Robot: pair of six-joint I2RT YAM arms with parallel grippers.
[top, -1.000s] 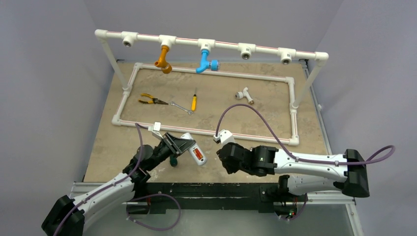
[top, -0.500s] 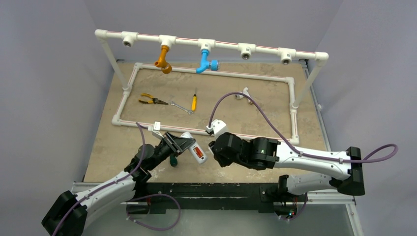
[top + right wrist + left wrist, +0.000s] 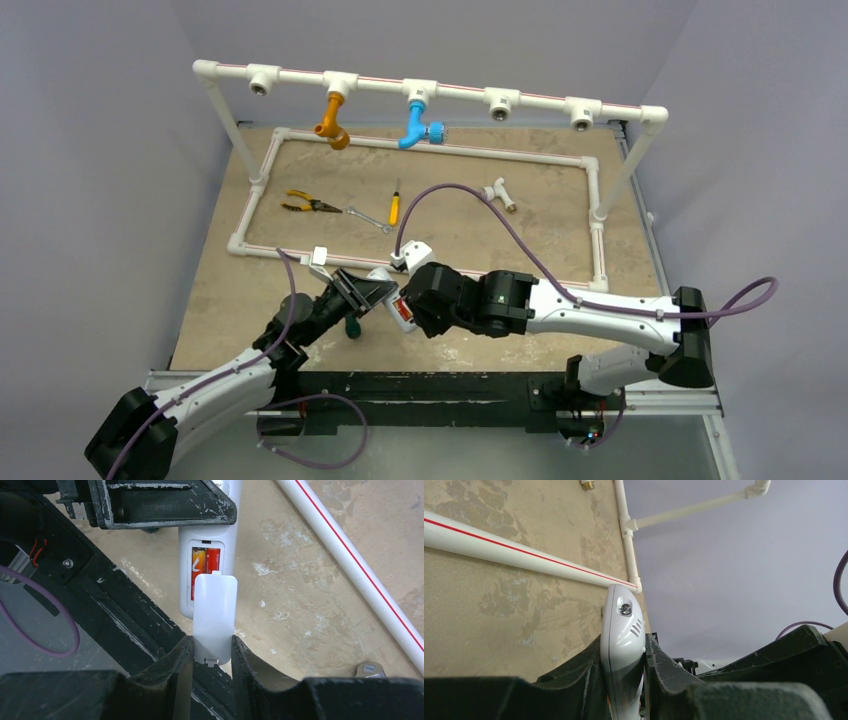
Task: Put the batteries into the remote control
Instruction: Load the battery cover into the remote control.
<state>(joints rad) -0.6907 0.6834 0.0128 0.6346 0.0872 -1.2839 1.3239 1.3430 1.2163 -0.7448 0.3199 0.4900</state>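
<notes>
My left gripper [image 3: 362, 296] is shut on the white remote control [image 3: 393, 303] and holds it well above the table's near middle; the left wrist view shows the remote's rounded end [image 3: 623, 630] between my fingers. In the right wrist view the remote [image 3: 186, 587] lies back side up, its compartment open, with the two red-orange batteries [image 3: 205, 562] seated side by side inside. My right gripper [image 3: 212, 652] is shut on the white battery cover [image 3: 215, 615], whose front edge overlaps the lower half of the compartment. In the top view my right gripper [image 3: 412, 300] is right against the remote.
A white pipe frame [image 3: 420, 267] lies on the table behind the arms, its near rail close by [image 3: 350, 560]. Inside the frame lie pliers [image 3: 305, 205], a wrench [image 3: 370, 219], a yellow screwdriver [image 3: 394, 207] and a white T-fitting [image 3: 497, 192]. A small metal piece [image 3: 369, 670] lies to the right.
My right arm has moved left across the table, bringing the cover up to the remote. The left arm and remote have stayed still.
</notes>
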